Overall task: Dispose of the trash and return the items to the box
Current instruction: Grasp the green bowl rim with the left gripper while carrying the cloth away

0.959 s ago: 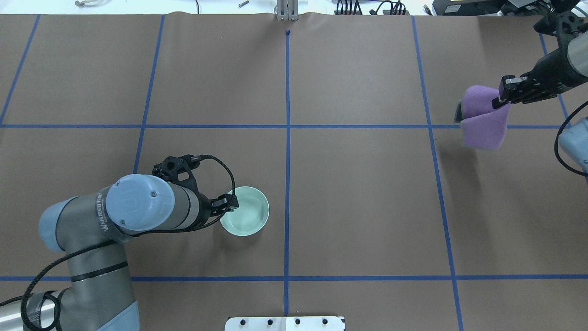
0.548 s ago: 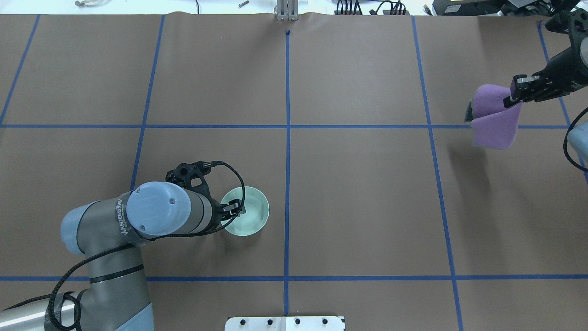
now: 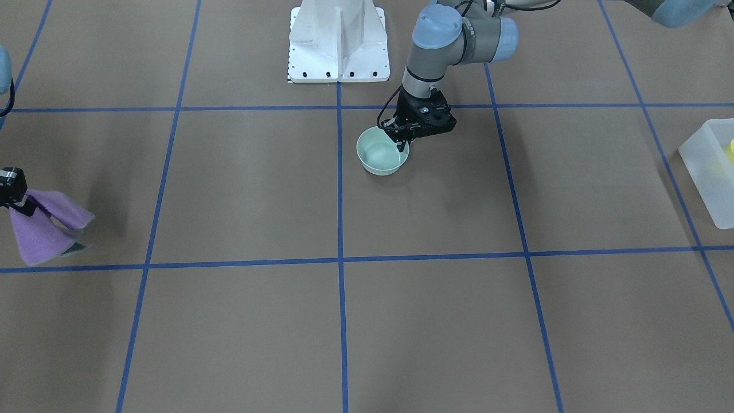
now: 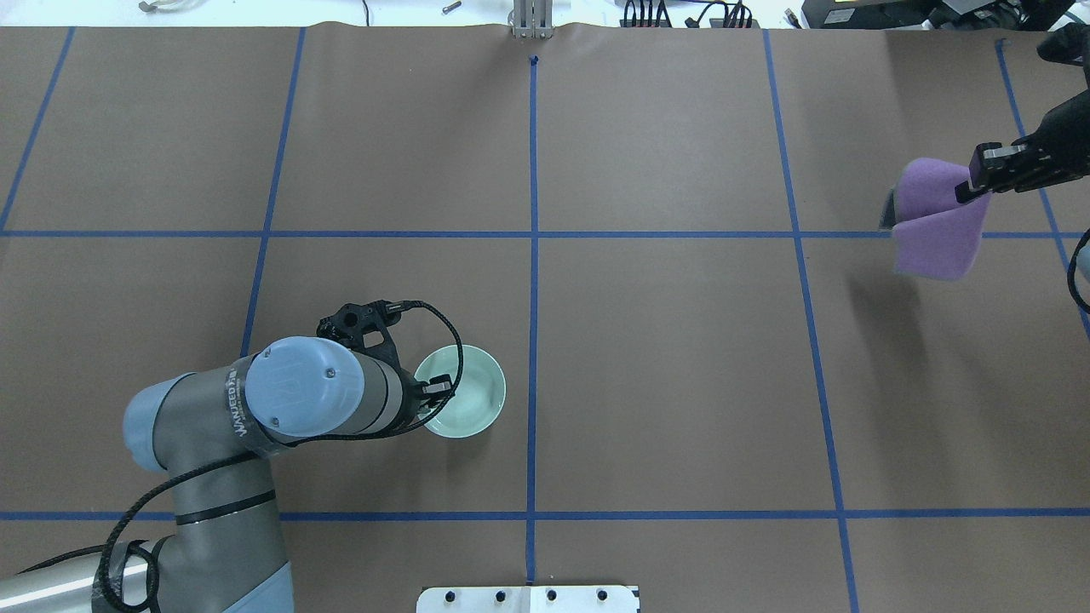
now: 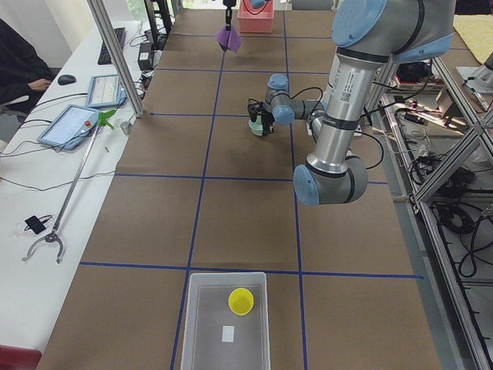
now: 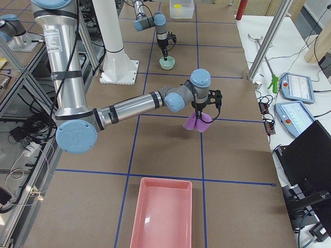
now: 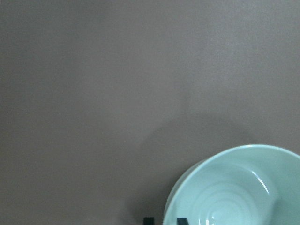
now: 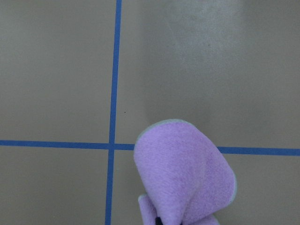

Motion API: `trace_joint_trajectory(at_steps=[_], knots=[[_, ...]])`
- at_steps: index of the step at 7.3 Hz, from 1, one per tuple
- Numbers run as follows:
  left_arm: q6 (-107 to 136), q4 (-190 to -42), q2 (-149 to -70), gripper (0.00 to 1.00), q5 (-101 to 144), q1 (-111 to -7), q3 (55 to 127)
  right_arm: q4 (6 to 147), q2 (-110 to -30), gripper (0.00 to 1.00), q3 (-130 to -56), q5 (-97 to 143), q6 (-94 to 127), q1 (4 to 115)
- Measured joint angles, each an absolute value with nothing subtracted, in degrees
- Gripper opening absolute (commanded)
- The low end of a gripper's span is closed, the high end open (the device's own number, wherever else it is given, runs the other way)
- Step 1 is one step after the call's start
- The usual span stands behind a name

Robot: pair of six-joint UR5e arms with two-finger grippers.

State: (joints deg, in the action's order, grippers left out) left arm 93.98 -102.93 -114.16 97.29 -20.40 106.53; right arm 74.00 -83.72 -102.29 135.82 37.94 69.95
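**Bowl gripped at the rim, cloth held aloft**

The brown-papered table point(image 4: 664, 383) carries a frosted box point(image 5: 202, 339) at its left end. Near the right end, the right gripper point(image 4: 976, 179) has its jaws pinched on the top of a purple cloth point(image 4: 937, 226), which hangs clear of the table.

The mint-green bowl point(image 4: 468, 396) sits upright near the table's middle, just left of the centre line and toward the robot's edge. The left gripper point(image 4: 438, 389) points down at the bowl's left side. Its jaws straddle the rim, one finger inside and one outside, clamped on the wall. The yellow cup point(image 5: 241, 301) is inside the box.
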Motion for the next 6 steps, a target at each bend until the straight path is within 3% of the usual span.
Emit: trace_joint_trajectory(at_steps=[3, 6], knots=[[93.78, -99.01, -113.58, 0.0, 101.68, -24.28, 113.77, 74.0, -88.77, 0.0, -104.61, 135.88, 32.55, 72.07], [84.18, -93.93, -111.5, 0.0, 111.32, -37.92, 117.93, 77.19, -93.94, 0.0, -105.03, 135.65, 18.61, 78.51]])
